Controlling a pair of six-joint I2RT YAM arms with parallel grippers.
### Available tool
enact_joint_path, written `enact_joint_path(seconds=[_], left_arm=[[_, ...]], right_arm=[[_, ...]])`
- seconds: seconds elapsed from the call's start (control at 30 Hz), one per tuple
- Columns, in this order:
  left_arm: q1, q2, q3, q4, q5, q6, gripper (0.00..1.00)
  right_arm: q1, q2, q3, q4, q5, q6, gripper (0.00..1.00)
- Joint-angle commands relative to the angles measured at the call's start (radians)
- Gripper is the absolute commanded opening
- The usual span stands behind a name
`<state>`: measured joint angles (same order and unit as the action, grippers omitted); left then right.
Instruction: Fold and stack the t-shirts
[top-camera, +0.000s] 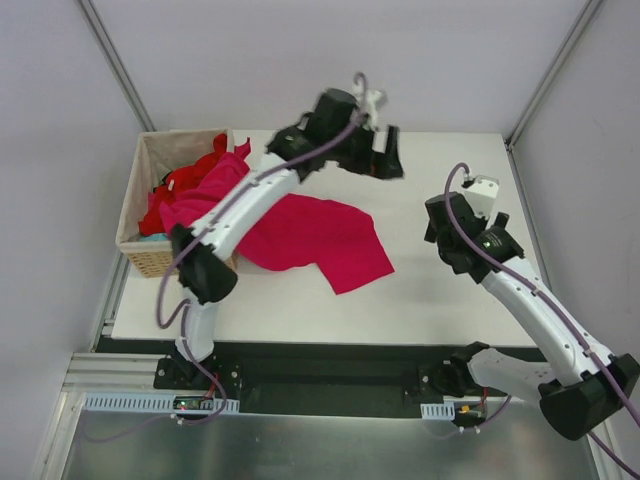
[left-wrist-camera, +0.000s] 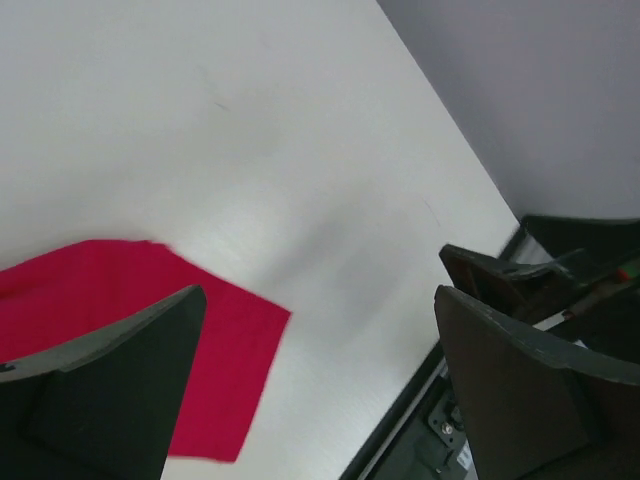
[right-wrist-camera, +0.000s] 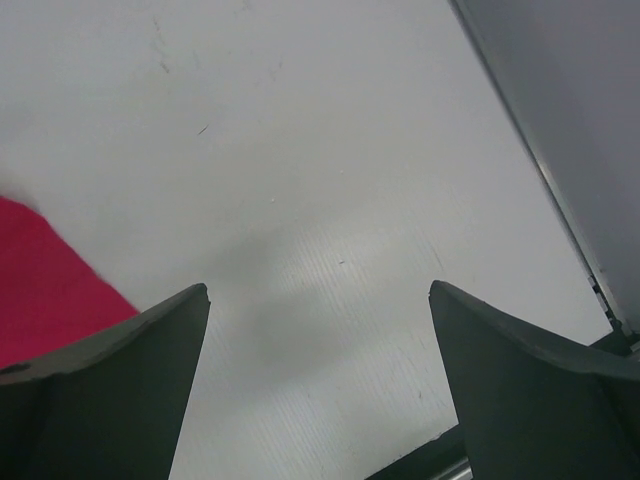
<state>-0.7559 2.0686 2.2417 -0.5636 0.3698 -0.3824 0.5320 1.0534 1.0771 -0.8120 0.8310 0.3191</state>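
Observation:
A magenta-crimson t-shirt lies crumpled on the white table, one end trailing toward the wicker basket. Its corner shows in the left wrist view and a bit of it in the right wrist view. Brighter red t-shirts are heaped in the basket. My left gripper hangs open above the back middle of the table, beyond the shirt's far edge, with nothing between its fingers. My right gripper is open too, over bare table to the right of the shirt.
The wicker basket stands at the table's left edge, and my left arm reaches over its corner. Grey walls close in the back and both sides. The table's right edge and a metal rail run near the right gripper.

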Motion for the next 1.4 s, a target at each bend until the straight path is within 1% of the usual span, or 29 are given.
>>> enact_joint_path(seconds=[0.0,0.03,0.07,0.1,0.13,0.2,0.23,0.27,0.33,0.37,0.4,0.5,0.57,0.73,0.87,0.97,1.1,1.37], left_arm=[[0.089,-0.283,-0.03,-0.228,-0.361,0.054,0.99],[0.093,-0.347,-0.048,-0.252,-0.44,0.063,0.99],[0.093,-0.376,-0.094,-0.298,-0.503,0.071,0.99],[0.096,-0.404,-0.117,-0.315,-0.605,0.08,0.99],[0.104,-0.45,-0.14,-0.335,-0.643,0.079,0.99],[0.116,-0.487,-0.215,-0.381,-0.741,0.057,0.99],[0.125,-0.516,-0.237,-0.396,-0.755,0.044,0.99],[0.151,-0.531,-0.282,-0.424,-0.761,0.03,0.99],[0.174,-0.57,-0.336,-0.436,-0.773,-0.009,0.99],[0.19,-0.582,-0.39,-0.437,-0.775,-0.015,0.99],[0.196,-0.605,-0.413,-0.437,-0.782,-0.027,0.99],[0.207,-0.639,-0.485,-0.435,-0.793,-0.038,0.99],[0.21,-0.653,-0.522,-0.435,-0.809,-0.041,0.99],[0.227,-0.677,-0.547,-0.435,-0.821,-0.03,0.99],[0.233,-0.685,-0.551,-0.433,-0.825,-0.016,0.99],[0.234,-0.686,-0.553,-0.435,-0.825,-0.015,0.99],[0.236,-0.696,-0.557,-0.433,-0.824,-0.015,0.99],[0.236,-0.706,-0.564,-0.435,-0.836,-0.001,0.99]], right_arm=[[0.003,0.098,0.064,0.086,-0.209,-0.09,0.97],[0.003,0.132,0.079,0.109,-0.316,-0.138,0.97],[0.009,0.195,0.095,0.108,-0.344,-0.146,0.97],[0.028,0.233,0.134,0.105,-0.361,-0.156,0.96],[0.04,0.262,0.151,0.105,-0.392,-0.169,0.97],[0.083,0.342,0.2,0.109,-0.405,-0.202,0.97],[0.097,0.364,0.211,0.123,-0.418,-0.212,0.97],[0.105,0.39,0.224,0.135,-0.435,-0.233,0.97],[0.118,0.468,0.259,0.151,-0.469,-0.241,0.97],[0.123,0.493,0.267,0.154,-0.472,-0.25,0.97],[0.131,0.537,0.27,0.184,-0.474,-0.256,0.97],[0.138,0.594,0.264,0.266,-0.521,-0.285,0.97],[0.138,0.66,0.29,0.29,-0.566,-0.29,0.97],[0.14,0.779,0.363,0.347,-0.638,-0.31,0.96],[0.141,0.884,0.452,0.372,-0.675,-0.313,0.96],[0.141,0.939,0.489,0.385,-0.69,-0.315,0.97],[0.138,1.003,0.549,0.405,-0.699,-0.341,0.97],[0.092,1.083,0.578,0.43,-0.736,-0.324,0.97]])
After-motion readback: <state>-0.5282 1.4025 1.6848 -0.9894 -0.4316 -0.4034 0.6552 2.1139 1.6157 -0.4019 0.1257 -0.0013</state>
